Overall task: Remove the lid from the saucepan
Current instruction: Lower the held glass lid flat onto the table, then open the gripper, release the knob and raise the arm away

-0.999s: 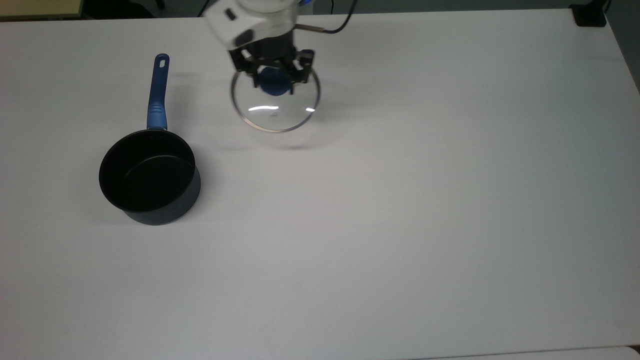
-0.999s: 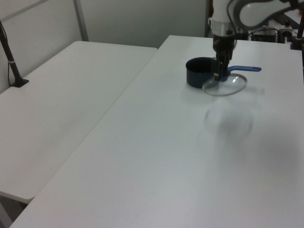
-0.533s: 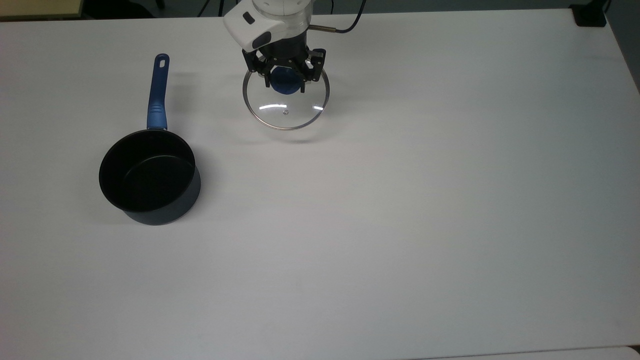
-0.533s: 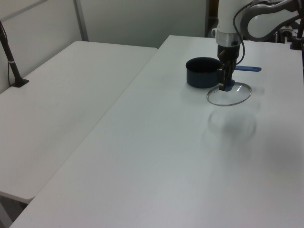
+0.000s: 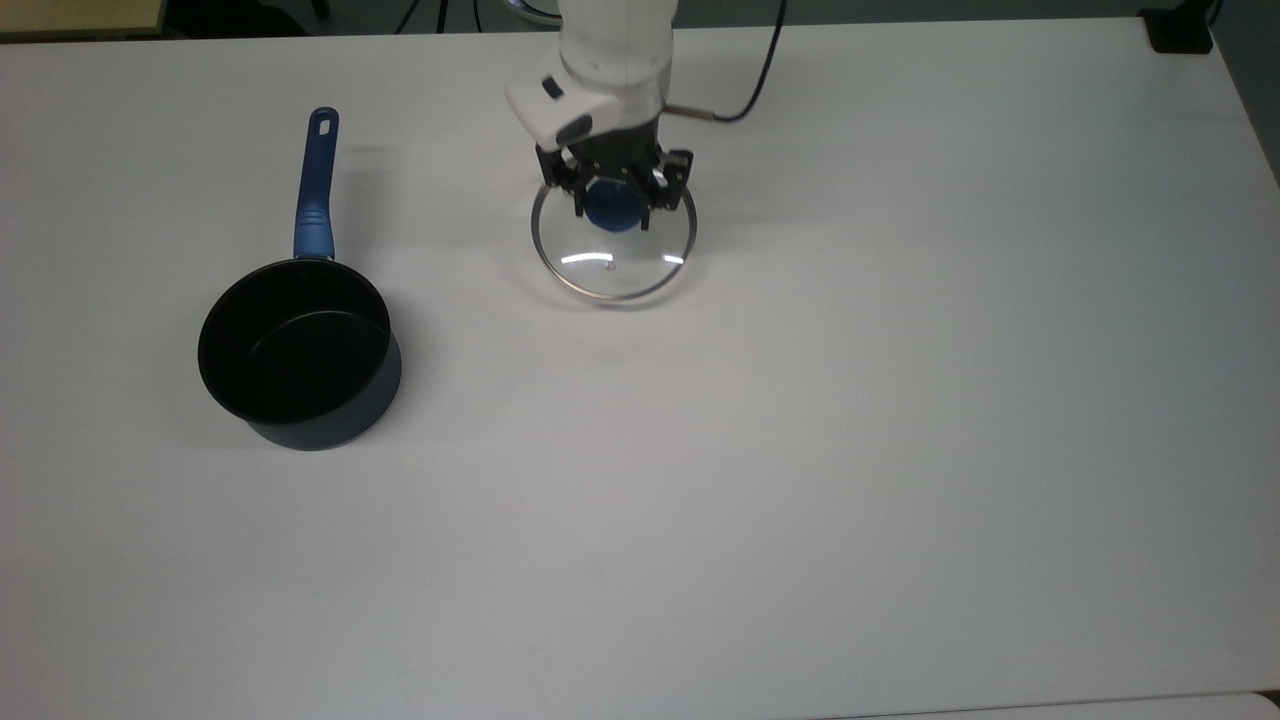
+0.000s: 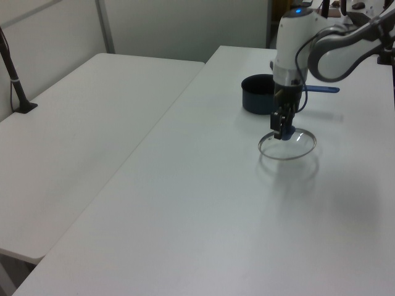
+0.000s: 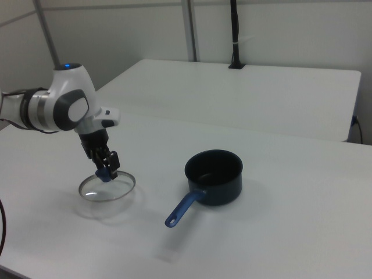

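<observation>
Your lid (image 5: pixel 613 250) is already off the saucepan (image 5: pixel 298 352), so the main job looks done; what I judge is left is setting it down and letting go. Your tool (image 5: pixel 613 205) is clamped on the blue knob (image 5: pixel 610 212), holding the lid level and low over the white table (image 5: pixel 800 450), well apart from the pan toward the top view's right. In the left view a faint shadow sits under the disc, so it seems to hang just clear of the surface, though contact is hard to call. The lid is a clear glass round with a thin silver rim and a tiny vent, slick and reflective. The saucepan stands open, dark navy outside, matte black inside, its long blue handle (image 5: pixel 315 185) pierced at the end and pointing to the top view's upper edge.
</observation>
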Controlling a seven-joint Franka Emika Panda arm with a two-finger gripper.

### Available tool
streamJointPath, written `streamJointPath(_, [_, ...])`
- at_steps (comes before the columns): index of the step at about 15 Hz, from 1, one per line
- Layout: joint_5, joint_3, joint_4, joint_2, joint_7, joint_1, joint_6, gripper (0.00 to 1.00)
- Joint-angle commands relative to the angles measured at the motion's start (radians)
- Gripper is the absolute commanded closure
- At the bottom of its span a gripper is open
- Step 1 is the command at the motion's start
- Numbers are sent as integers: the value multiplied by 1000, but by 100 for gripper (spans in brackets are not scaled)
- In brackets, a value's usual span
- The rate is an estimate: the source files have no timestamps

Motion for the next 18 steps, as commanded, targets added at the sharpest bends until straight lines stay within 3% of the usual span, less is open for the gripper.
streamJointPath(1, [-4,7,0,29,52,2,37,61])
streamJointPath(18, [-45,40,23,126,61,1,40,56])
